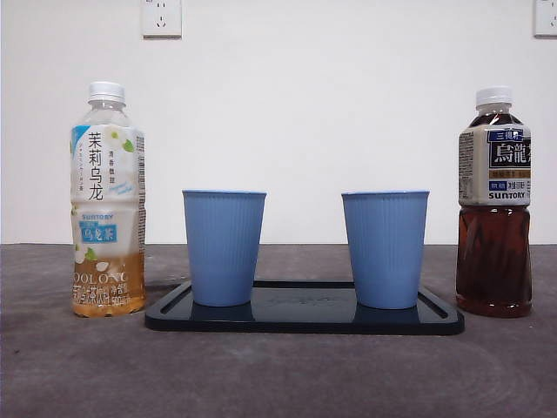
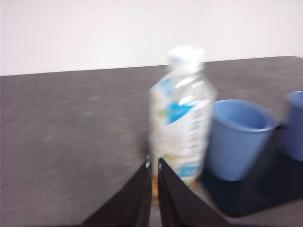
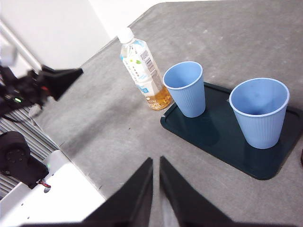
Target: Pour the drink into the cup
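A pale jasmine oolong bottle (image 1: 107,200) with a white cap and a little amber tea stands left of the dark tray (image 1: 305,320). Two blue cups (image 1: 223,247) (image 1: 384,249) stand upright on the tray. A dark oolong bottle (image 1: 494,205), nearly full, stands right of the tray. No gripper shows in the front view. My left gripper (image 2: 154,163) is shut and empty, well short of the pale bottle (image 2: 182,118). My right gripper (image 3: 156,161) is shut and empty, high above the table, short of the tray (image 3: 213,137).
The right wrist view shows the left arm's gripper (image 3: 78,72) off to the side of the pale bottle (image 3: 142,71), with the table's edge and the robot's white base (image 3: 52,198) beyond it. A white wall with sockets (image 1: 161,17) backs the table.
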